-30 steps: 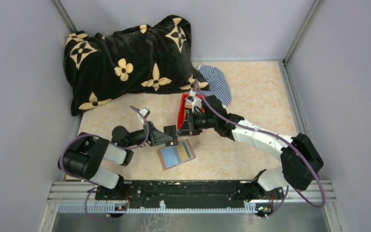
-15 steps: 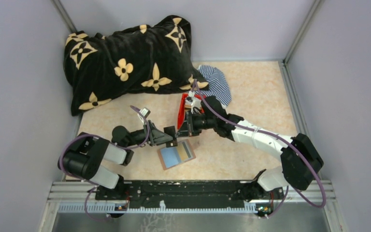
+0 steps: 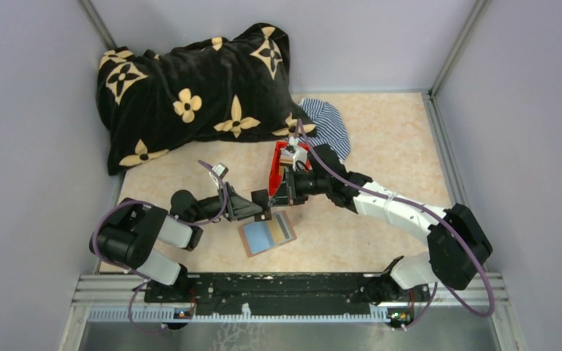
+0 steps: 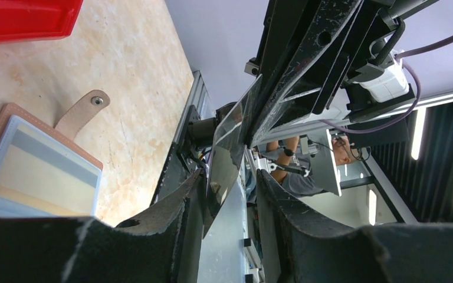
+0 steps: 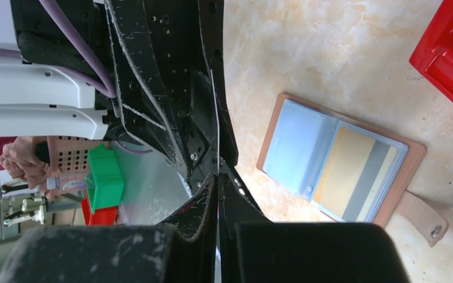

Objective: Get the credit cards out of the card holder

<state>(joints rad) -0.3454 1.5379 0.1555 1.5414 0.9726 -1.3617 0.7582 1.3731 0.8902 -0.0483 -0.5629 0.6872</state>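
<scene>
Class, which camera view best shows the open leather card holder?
The right wrist view: the reddish-brown leather card holder lies open and whole, with its clear sleeves and snap tab sharp. The top external view shows it whole but small; the left wrist view shows only about half of it and the tab.

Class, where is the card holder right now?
In the top view, the card holder lies open on the table, on the near side of the left gripper, with the red box beyond.
</scene>
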